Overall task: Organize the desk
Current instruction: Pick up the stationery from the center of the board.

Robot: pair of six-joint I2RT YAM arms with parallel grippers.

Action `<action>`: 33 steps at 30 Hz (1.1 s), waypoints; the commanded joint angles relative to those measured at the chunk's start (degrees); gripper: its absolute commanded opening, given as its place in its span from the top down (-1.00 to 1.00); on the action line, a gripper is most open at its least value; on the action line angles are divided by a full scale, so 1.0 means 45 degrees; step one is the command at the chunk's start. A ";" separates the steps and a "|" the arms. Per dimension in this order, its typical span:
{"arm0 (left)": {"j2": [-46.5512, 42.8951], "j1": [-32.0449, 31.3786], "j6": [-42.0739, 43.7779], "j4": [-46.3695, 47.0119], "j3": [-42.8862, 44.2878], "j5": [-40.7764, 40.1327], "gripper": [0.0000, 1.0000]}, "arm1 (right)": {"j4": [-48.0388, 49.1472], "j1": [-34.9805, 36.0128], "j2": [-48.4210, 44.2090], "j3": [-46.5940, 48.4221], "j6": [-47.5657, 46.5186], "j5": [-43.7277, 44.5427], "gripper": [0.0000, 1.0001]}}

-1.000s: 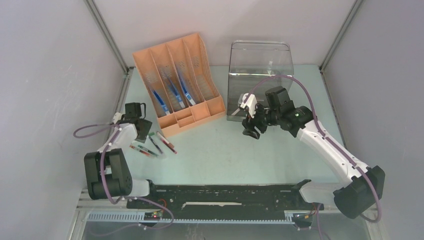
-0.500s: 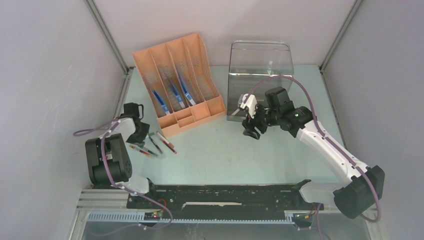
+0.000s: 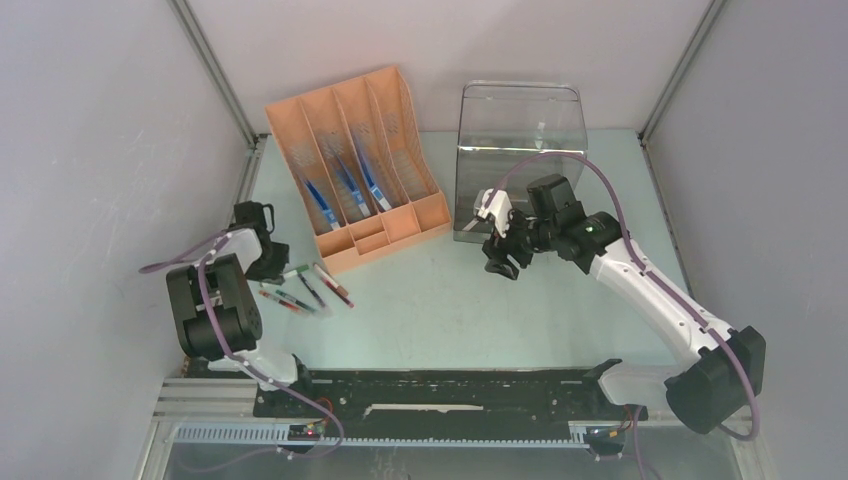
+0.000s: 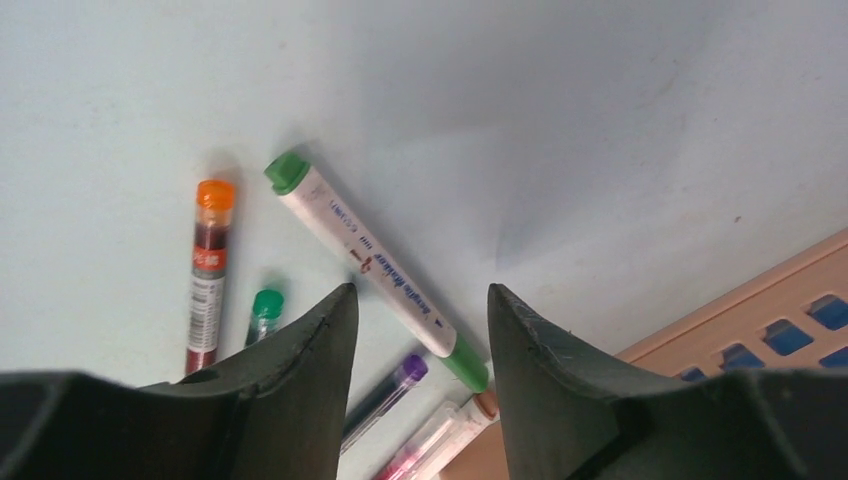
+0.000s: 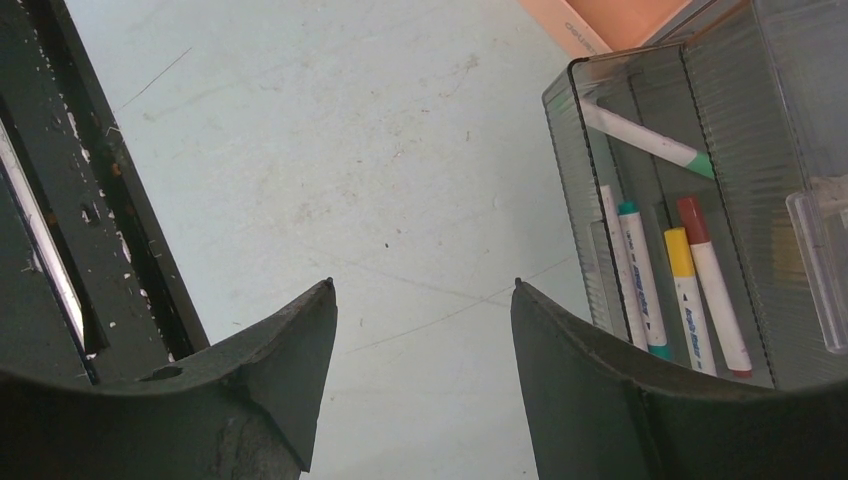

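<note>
While pens (image 3: pixel 305 290) strew mint desk (image 3: pixel 440 310) (grey walls (image 3: pixel 100 150)), left hand (image 4: pixel 420 290) wide, right hand (image 5: pixel 422 285) wide

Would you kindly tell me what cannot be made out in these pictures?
- Left wrist: the green-capped pen and purple-capped pen run behind a finger of the left gripper.
- Left wrist: print on the white marker is too small to read.
- Right wrist: the clear organizer is cut off by the right edge.
- Top view: the loose pens are too small to count.
</note>
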 commanded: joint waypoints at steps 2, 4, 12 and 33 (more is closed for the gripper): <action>0.0921 0.0192 -0.0305 -0.0062 0.0553 0.0622 0.02 | 0.0193 0.0140 -0.0064 -0.0001 -0.0095 -0.0057 -0.44; 0.1070 0.0176 -0.0358 -0.0074 0.0612 0.0682 0.13 | 0.0186 0.0141 -0.0089 0.0013 -0.0100 -0.0056 -0.44; 0.1640 0.0182 -0.0215 -0.0007 0.0800 0.1400 0.42 | 0.0195 0.0199 -0.0218 -0.0004 -0.0095 -0.0058 -0.44; 0.2857 -0.0233 0.2085 -0.2246 0.3113 0.1529 1.00 | 0.0317 0.0304 -0.1055 -0.0072 -0.0100 -0.0151 -0.44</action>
